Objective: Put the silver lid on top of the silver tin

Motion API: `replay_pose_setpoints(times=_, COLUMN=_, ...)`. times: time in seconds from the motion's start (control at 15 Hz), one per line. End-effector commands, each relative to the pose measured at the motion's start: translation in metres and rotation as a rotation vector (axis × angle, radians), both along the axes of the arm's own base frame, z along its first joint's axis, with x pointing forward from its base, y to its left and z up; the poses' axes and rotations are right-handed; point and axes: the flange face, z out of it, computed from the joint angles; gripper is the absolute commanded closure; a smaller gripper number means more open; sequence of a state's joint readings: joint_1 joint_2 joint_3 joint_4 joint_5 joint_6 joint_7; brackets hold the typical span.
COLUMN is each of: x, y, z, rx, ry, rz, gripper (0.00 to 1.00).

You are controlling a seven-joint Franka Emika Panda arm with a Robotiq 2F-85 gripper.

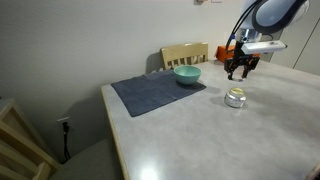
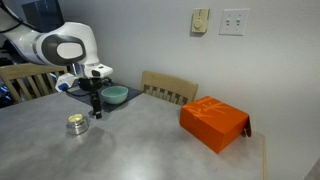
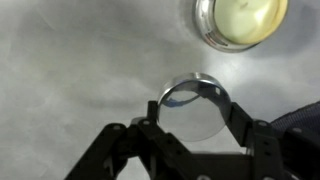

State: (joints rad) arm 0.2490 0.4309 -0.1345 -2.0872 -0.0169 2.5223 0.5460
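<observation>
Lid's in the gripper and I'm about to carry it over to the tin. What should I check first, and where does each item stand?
1. Grip: gripper shut on the silver lid: ok.
2. Silver tin uncovered and upright: ok.
3. Lid centred over tin: not ok; the tin sits off at the edge of the wrist view.
4. Lid held level: cannot tell.
5. Nothing between lid and tin in the wrist view: ok.
6. Teal bowl standing apart from the tin: ok.
</observation>
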Motion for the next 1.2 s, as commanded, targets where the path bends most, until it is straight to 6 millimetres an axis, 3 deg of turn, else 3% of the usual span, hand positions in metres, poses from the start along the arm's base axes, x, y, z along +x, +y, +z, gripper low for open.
replay_pose_setpoints(times=0.0, x=-0.024, y=0.013, z=0.007, rx=0.014, ry=0.053, rz=0.095, gripper=0.56)
replay_pose_setpoints(times=0.47, x=-0.041, y=0.046, z=0.013, rx=0.028, ry=0.114, rz=0.191, gripper=0.56)
replay_pose_setpoints(times=1.0, x=-0.065, y=0.06, z=-0.021, rx=0.014, ry=0.139, rz=0.247, gripper=0.56)
replay_pose_setpoints(times=1.13, x=-0.067, y=0.063, z=-0.02, rx=0.011, ry=0.124, rz=0.263, gripper=0.56)
